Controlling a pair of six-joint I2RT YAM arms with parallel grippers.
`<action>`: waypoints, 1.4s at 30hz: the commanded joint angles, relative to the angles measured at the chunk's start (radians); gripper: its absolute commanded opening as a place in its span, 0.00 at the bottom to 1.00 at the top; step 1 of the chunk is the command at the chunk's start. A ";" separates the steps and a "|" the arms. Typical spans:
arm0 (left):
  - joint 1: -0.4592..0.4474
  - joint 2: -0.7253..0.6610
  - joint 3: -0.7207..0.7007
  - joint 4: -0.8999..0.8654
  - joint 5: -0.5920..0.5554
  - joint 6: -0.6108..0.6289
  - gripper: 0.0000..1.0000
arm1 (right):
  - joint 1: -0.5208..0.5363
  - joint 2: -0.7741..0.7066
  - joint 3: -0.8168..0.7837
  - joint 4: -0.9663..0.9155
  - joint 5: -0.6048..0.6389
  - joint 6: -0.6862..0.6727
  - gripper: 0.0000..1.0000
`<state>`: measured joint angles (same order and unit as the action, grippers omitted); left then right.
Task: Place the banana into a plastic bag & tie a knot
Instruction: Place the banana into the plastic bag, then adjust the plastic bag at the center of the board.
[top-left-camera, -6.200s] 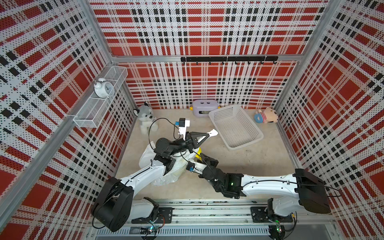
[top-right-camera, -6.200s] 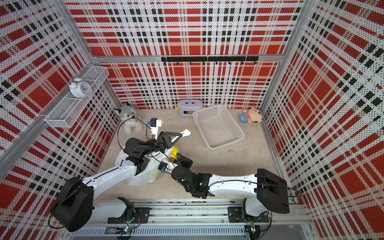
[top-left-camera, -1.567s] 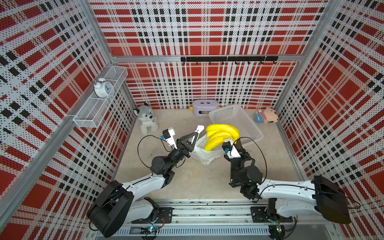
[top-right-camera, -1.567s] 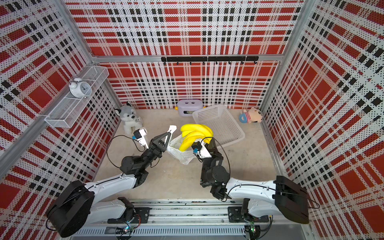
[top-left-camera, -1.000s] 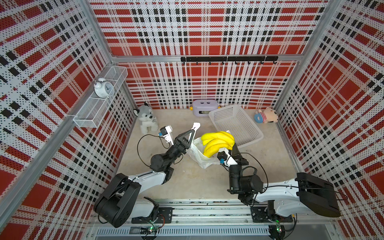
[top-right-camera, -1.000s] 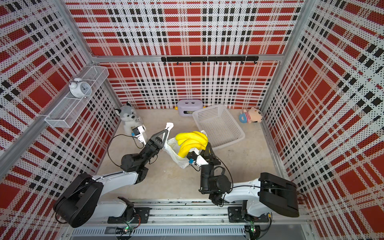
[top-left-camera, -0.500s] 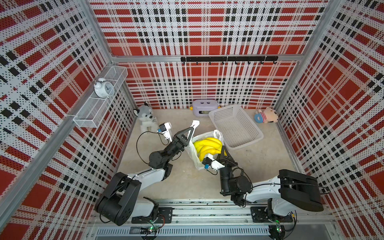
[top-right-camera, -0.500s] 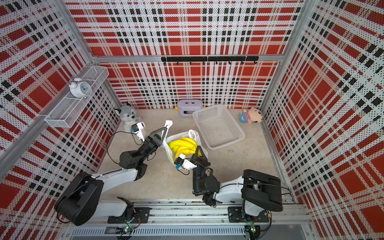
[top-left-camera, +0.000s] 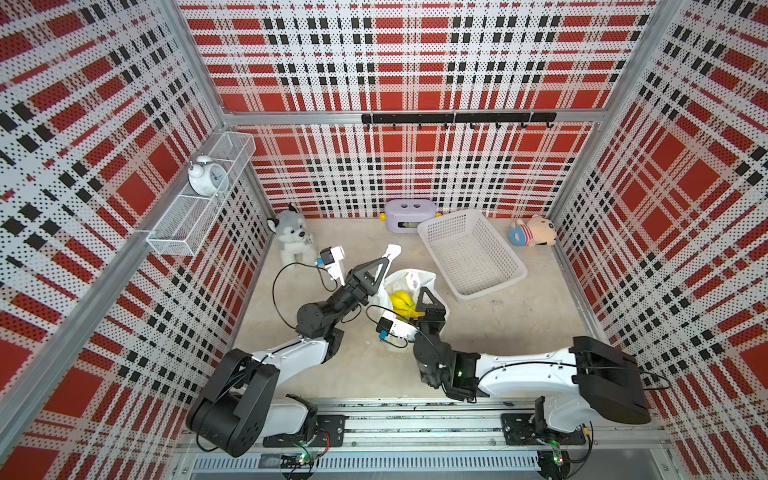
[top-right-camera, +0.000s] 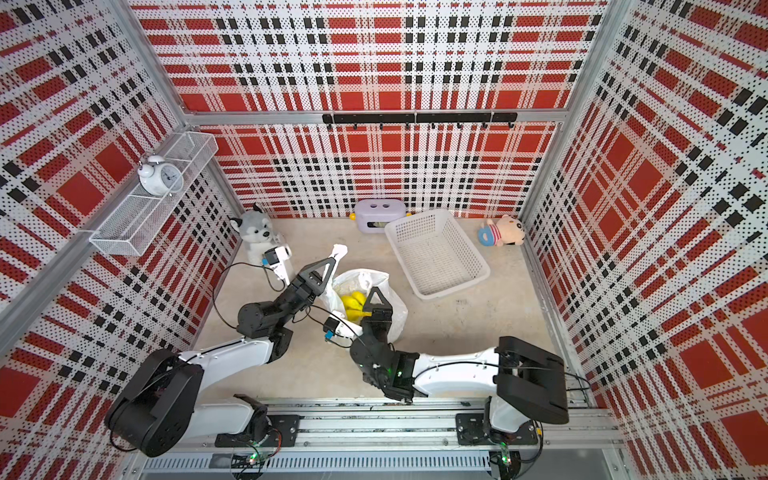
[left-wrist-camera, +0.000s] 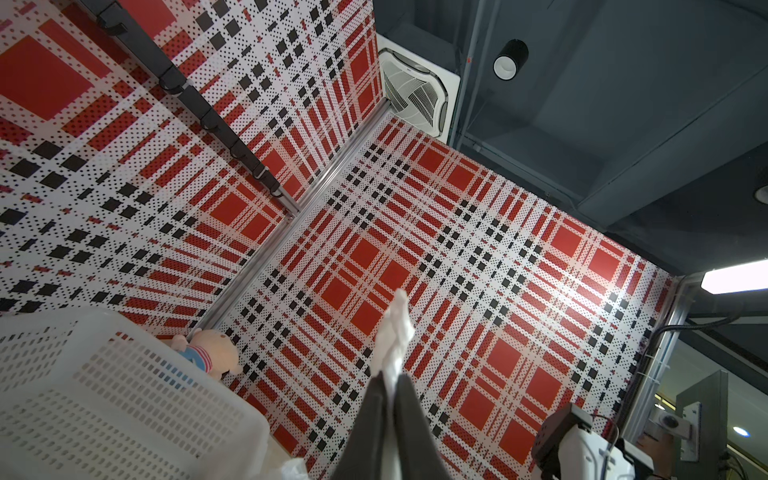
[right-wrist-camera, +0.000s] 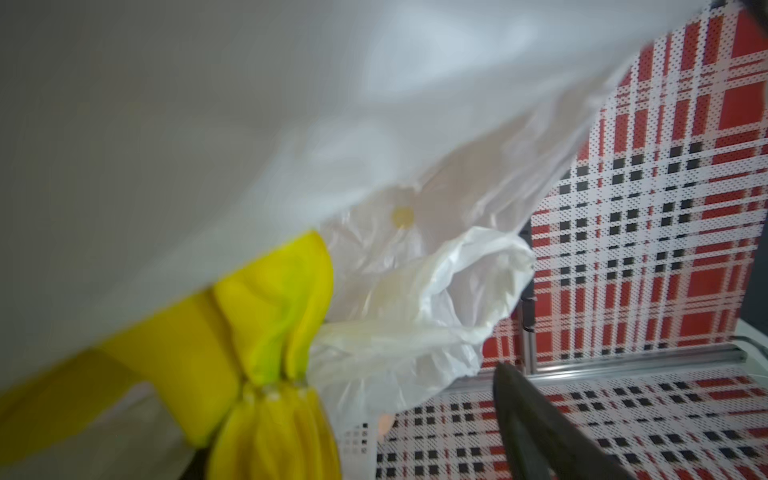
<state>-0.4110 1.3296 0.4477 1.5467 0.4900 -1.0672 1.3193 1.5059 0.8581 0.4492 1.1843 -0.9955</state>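
Observation:
The yellow banana (top-left-camera: 400, 302) (top-right-camera: 352, 302) lies inside the plastic bag (top-left-camera: 411, 277) (top-right-camera: 368, 279), whose mouth gapes upward near the middle of the floor. My left gripper (top-left-camera: 385, 259) (top-right-camera: 331, 261) is shut on one white bag handle (top-left-camera: 393, 250) (left-wrist-camera: 395, 328) and holds it up; in the left wrist view the handle sticks out past the closed fingers (left-wrist-camera: 409, 399). My right gripper (top-left-camera: 415, 300) (top-right-camera: 366, 305) reaches into the bag mouth, open beside the banana's stem (right-wrist-camera: 270, 395). In the right wrist view one dark finger (right-wrist-camera: 536, 424) stands well clear of the fruit; the other is hidden. No knot shows.
A white lattice basket (top-left-camera: 471, 253) sits just right of the bag. A husky plush (top-left-camera: 291, 237), a purple box (top-left-camera: 409, 216) and a bear plush (top-left-camera: 534, 237) line the back wall. A wire shelf with a clock (top-left-camera: 207, 179) hangs on the left wall.
The right gripper brought the banana down from above the bag into it, then opened. The left gripper kept its hold on the handle as the right arm drew nearer.

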 joint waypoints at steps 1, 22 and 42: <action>0.008 0.015 -0.026 0.027 -0.008 0.018 0.10 | 0.006 -0.077 0.074 -0.453 -0.069 0.358 1.00; 0.021 0.028 -0.048 -0.002 -0.047 0.037 0.10 | -0.410 -0.336 0.283 -0.785 -1.198 1.127 0.78; 0.026 0.004 -0.055 -0.014 -0.050 0.040 0.10 | -0.408 -0.019 0.501 -0.793 -1.185 1.150 0.66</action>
<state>-0.3962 1.3548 0.4068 1.5318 0.4400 -1.0424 0.9092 1.4673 1.3285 -0.3405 0.0093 0.1364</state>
